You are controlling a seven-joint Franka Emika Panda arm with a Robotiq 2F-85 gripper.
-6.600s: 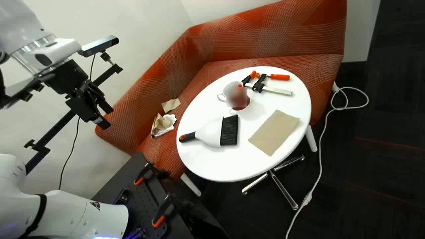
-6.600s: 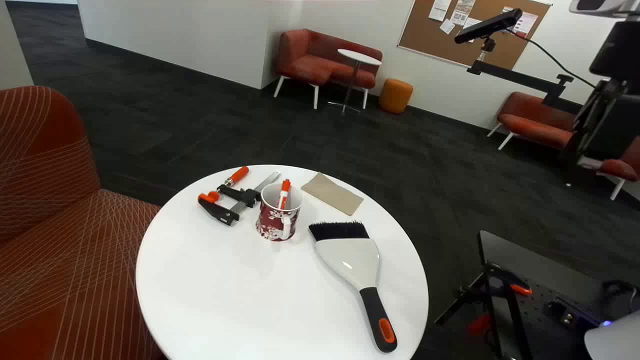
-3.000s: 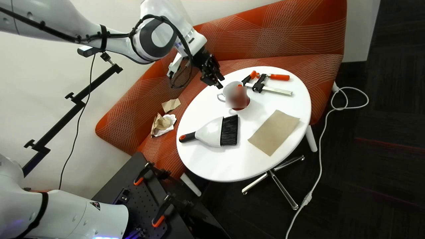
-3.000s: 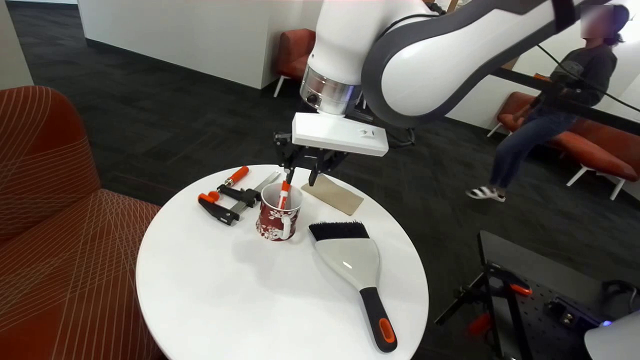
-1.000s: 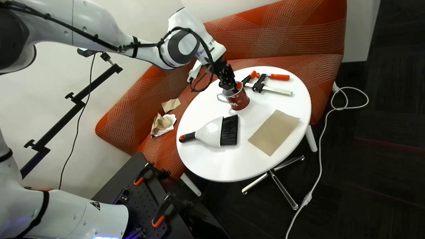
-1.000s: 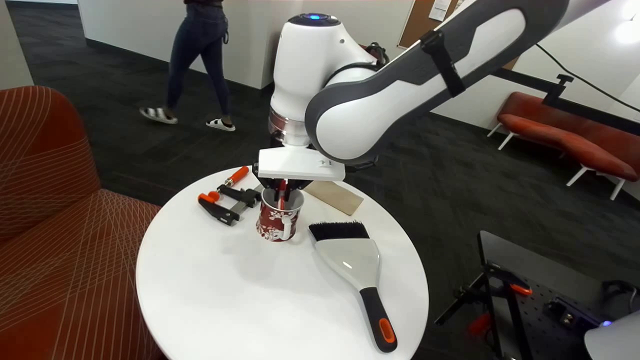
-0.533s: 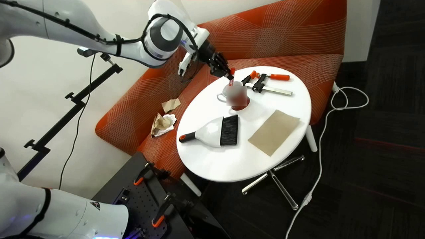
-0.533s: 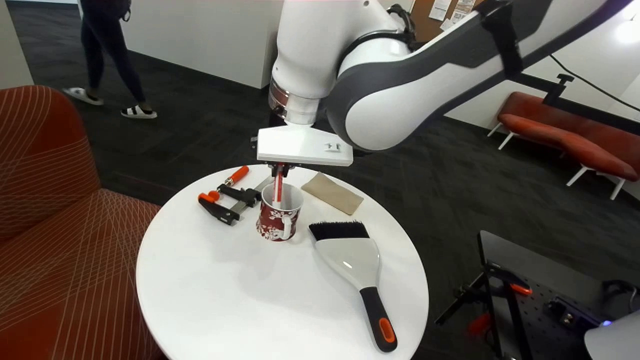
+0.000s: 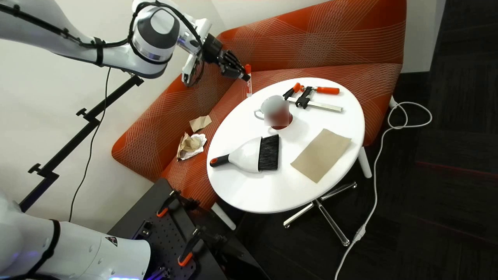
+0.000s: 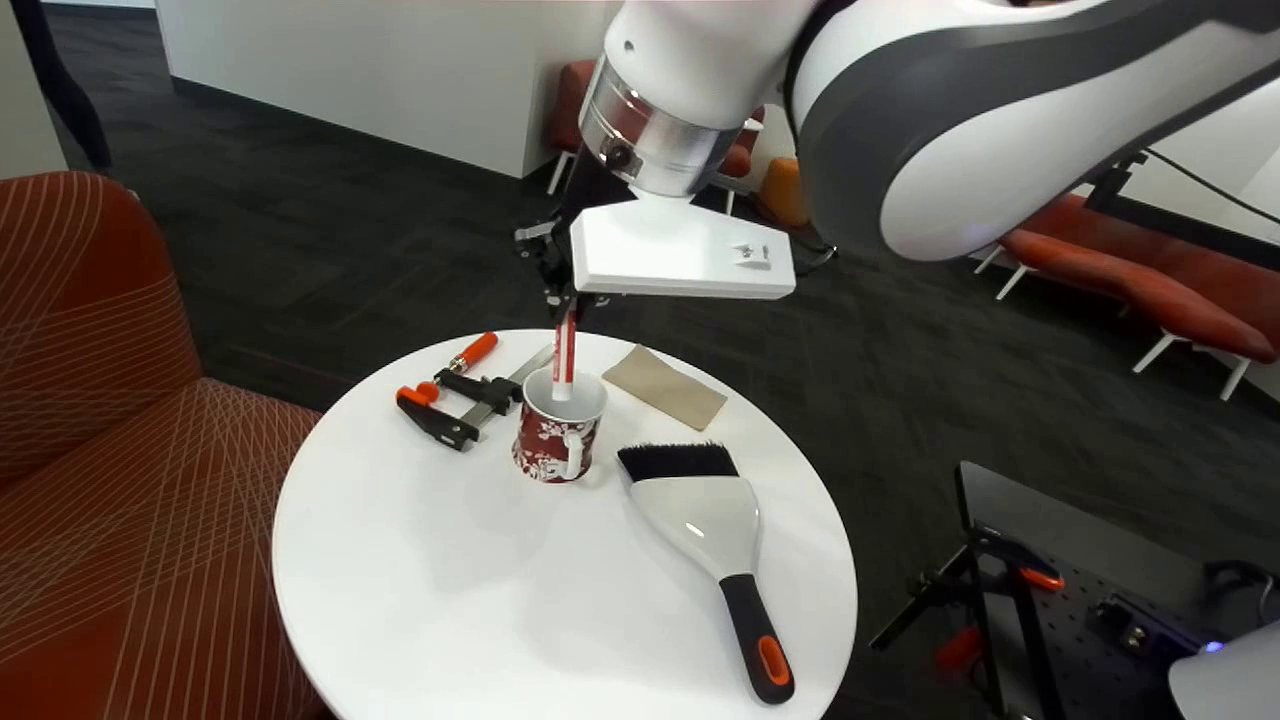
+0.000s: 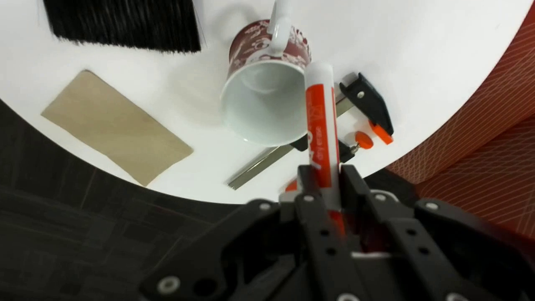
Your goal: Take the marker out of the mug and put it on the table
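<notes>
My gripper (image 11: 328,173) is shut on the red-and-white marker (image 11: 319,125), gripping it near its red cap end. In both exterior views the marker (image 9: 249,83) (image 10: 563,350) hangs roughly upright below the fingers, its white end down. It is out of the mug and raised above the table; in an exterior view its lower end lines up with the mug's mouth. The reddish mug with white flowers (image 10: 555,447) stands upright on the white table (image 10: 450,600). Seen from the wrist, the mug's pale inside (image 11: 267,100) holds nothing visible. Part of the mug (image 9: 271,103) is blurred in an exterior view.
A black-and-orange bar clamp (image 10: 478,395) lies beside the mug. A white dustpan with a black brush (image 10: 700,515) and a brown paper sheet (image 9: 321,154) are also on the table. Behind stands a red-orange bench (image 9: 311,50), with crumpled paper (image 9: 192,146) on its seat.
My arm has swung in over the table, and the gripper has gone down at the mug and shut on the marker. In the last second it has lifted the marker out and drawn back.
</notes>
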